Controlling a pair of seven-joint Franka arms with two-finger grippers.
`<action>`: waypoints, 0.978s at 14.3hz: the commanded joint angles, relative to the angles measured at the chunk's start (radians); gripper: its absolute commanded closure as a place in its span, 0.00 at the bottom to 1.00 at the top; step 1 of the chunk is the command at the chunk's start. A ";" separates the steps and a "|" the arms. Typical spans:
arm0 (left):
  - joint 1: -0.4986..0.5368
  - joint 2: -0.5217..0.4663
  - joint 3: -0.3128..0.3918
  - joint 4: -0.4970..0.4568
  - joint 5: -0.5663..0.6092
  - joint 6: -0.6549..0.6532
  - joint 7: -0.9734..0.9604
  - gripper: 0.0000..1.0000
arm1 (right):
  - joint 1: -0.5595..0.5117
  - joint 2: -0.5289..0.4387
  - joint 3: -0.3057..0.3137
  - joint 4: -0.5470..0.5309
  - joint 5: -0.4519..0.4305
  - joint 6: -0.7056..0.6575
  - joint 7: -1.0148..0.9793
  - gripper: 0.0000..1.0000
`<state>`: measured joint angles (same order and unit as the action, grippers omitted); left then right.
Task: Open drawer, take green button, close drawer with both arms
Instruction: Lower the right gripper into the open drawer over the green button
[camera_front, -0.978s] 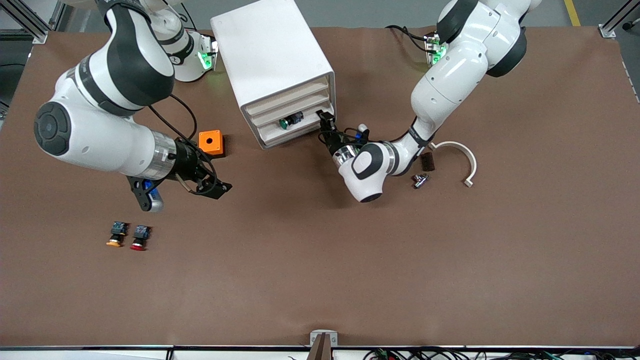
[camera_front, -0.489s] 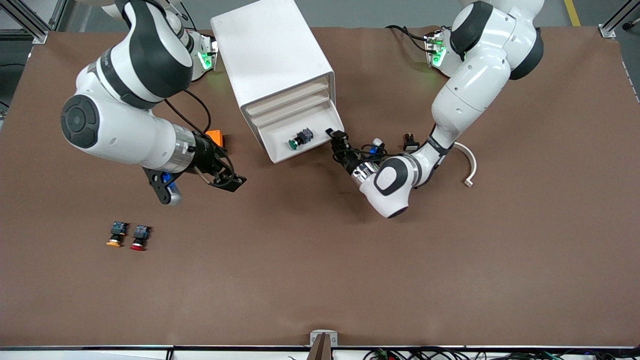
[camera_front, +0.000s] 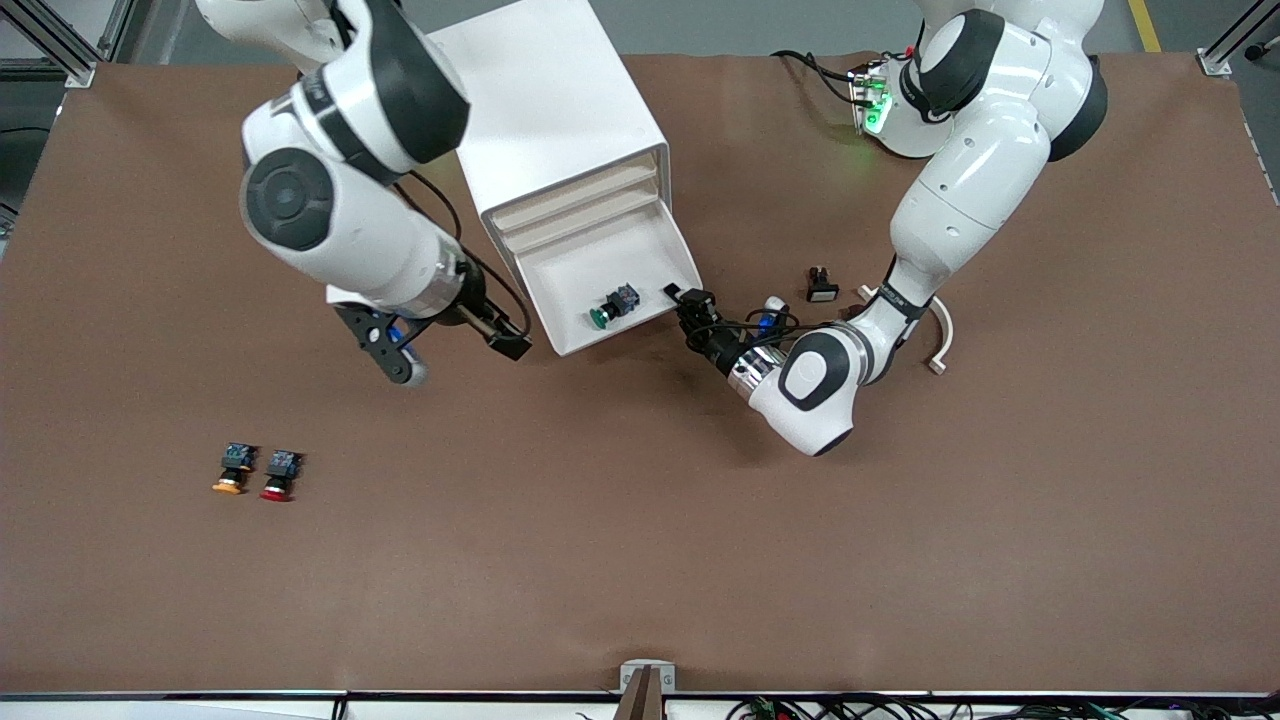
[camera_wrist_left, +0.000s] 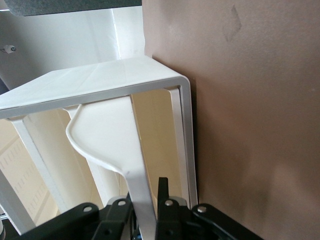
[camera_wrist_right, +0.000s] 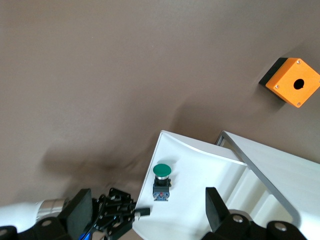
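Drawer (camera_front: 610, 285) is pulled well out of the cabinet (camera_front: 545, 110). L gripper (camera_front: 688, 300) has its jaws pinched on the drawer's front edge, at the corner toward the left arm's end. Button (camera_front: 612, 306) lies on its side in the drawer, near the front.

R gripper (camera_front: 505, 340) hangs over the table just beside the drawer's other corner, jaws wide, nothing held.

Risks:
- Pulling further could bring the drawer right out of the cabinet and tip it.
- A jerk could roll the button.
- R gripper's descent could clip the drawer wall or push the button away instead of gripping it.
- Arms are close, so collision is possible.
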<state>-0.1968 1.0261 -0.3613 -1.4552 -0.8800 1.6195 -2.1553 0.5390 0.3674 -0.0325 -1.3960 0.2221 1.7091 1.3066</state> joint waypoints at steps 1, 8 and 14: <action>0.002 0.003 -0.001 0.006 -0.016 0.003 0.017 0.28 | 0.062 0.028 -0.009 0.011 -0.041 0.030 0.084 0.00; 0.022 -0.015 -0.002 0.022 -0.010 0.003 0.256 0.00 | 0.226 0.027 -0.009 -0.176 -0.185 0.246 0.262 0.00; 0.059 -0.046 0.008 0.084 0.074 -0.013 0.595 0.00 | 0.318 0.028 -0.010 -0.314 -0.265 0.379 0.353 0.00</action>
<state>-0.1448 1.0100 -0.3585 -1.3751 -0.8579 1.6196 -1.6587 0.8324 0.4136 -0.0332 -1.6656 -0.0006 2.0582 1.6242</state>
